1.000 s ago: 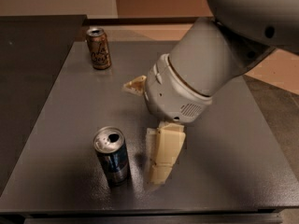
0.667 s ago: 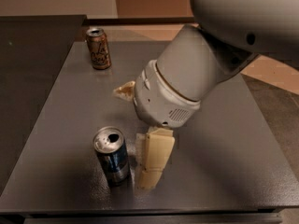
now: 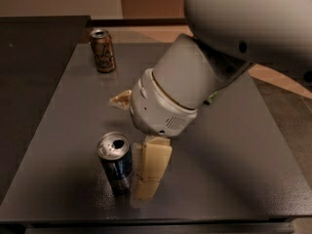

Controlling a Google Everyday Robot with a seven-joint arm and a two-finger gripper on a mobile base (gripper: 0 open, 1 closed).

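A blue can (image 3: 116,163) with an opened top stands upright near the front of the dark grey table (image 3: 234,145). My gripper (image 3: 129,147) hangs low over the table just right of it, and it is open. One cream finger (image 3: 152,169) reaches down to the table right beside the can's right side. The other fingertip (image 3: 120,100) pokes out to the left from behind the wrist, farther back than the can. The bulky grey arm (image 3: 195,82) hides the table's middle. Nothing is held.
A brown can (image 3: 102,50) stands upright at the table's back left corner. The table's front edge runs just below the blue can. A tan floor and wall lie beyond the far edge.
The arm and gripper have slid left, bringing the lower finger from a gap away to right next to the blue can. Both cans stay put.
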